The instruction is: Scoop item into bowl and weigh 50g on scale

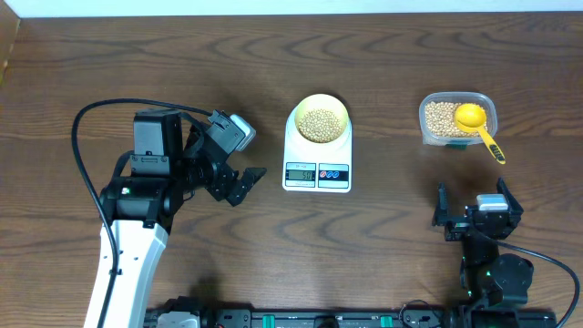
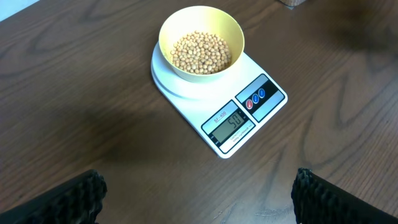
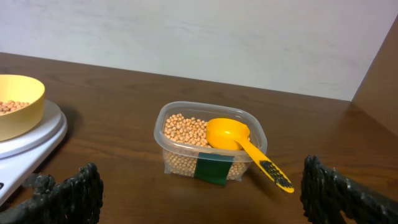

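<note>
left gripper [image 1: 241,182]: left of centre in the overhead frame, jaws spread wide, holding nothing; in its wrist view both black ribbed fingers [image 2: 68,199] sit in the bottom corners, bare wood between them
right gripper [image 1: 474,196]: lower right of the overhead frame, jaws wide apart, empty; fingers [image 3: 62,199] low in the wrist frame, well short of the tub
open room: table [image 1: 137,64] bare across the upper left and along the top edge; clear strip between scale and tub; far table edge meets a pale wall in the right wrist view
table surface: dark brown wood grain, flat, matte
scale [image 1: 305,159]: centre of the overhead frame, white flat rectangle with rounded corners, grey display and three round buttons on the near end; display looks like 50
bowl [image 1: 321,97]: pale yellow, round, smooth, sitting on the scale's round platform, upper centre
beans [image 2: 201,51]: tan, small, round, heaped in the bowl, below the rim
tub [image 3: 186,104]: clear plastic, rounded rectangle, upper right of the overhead frame, dark green label [image 3: 213,171] on the near wall; part full of the same beans
scoop [image 3: 228,132]: bright yellow, cup resting in the tub on the beans, handle sticking out over the rim toward lower right
</note>
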Action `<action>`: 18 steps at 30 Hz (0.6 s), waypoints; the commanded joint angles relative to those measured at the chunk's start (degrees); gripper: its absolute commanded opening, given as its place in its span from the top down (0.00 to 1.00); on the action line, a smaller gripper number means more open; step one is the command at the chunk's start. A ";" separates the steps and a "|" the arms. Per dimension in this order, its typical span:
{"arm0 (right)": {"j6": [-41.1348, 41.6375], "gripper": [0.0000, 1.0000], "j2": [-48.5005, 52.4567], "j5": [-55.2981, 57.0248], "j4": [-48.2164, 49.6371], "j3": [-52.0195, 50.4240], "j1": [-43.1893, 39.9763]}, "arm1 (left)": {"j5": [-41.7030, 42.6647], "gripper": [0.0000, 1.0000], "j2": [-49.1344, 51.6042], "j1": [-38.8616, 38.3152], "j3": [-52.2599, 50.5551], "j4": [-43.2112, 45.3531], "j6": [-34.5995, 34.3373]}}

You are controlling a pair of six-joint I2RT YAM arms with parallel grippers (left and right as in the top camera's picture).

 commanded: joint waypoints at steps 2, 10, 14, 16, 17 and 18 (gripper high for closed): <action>-0.42 0.01 -0.39 0.70 -0.13 -0.20 0.50 | -0.28 0.03 0.15 0.02 0.83 0.04 0.37; -0.42 0.01 -0.39 0.70 -0.13 -0.20 0.50 | -0.48 0.02 -5.29 0.02 -1.40 1.18 0.39; -0.42 0.01 -0.39 0.70 -0.13 -0.20 0.50 | -2.36 0.03 -11.82 0.04 -7.32 6.03 0.24; -0.42 0.01 -0.39 0.70 -0.13 -0.20 0.50 | -5.03 0.02 -15.69 0.04 -10.73 9.42 -2.54; -0.42 0.01 -0.39 0.70 -0.13 -0.20 0.50 | -7.08 0.02 -17.64 0.04 -12.39 11.56 -5.62; -0.42 0.01 -0.39 0.70 -0.13 -0.20 0.50 | -9.86 0.02 -19.78 0.04 -14.25 14.16 -9.90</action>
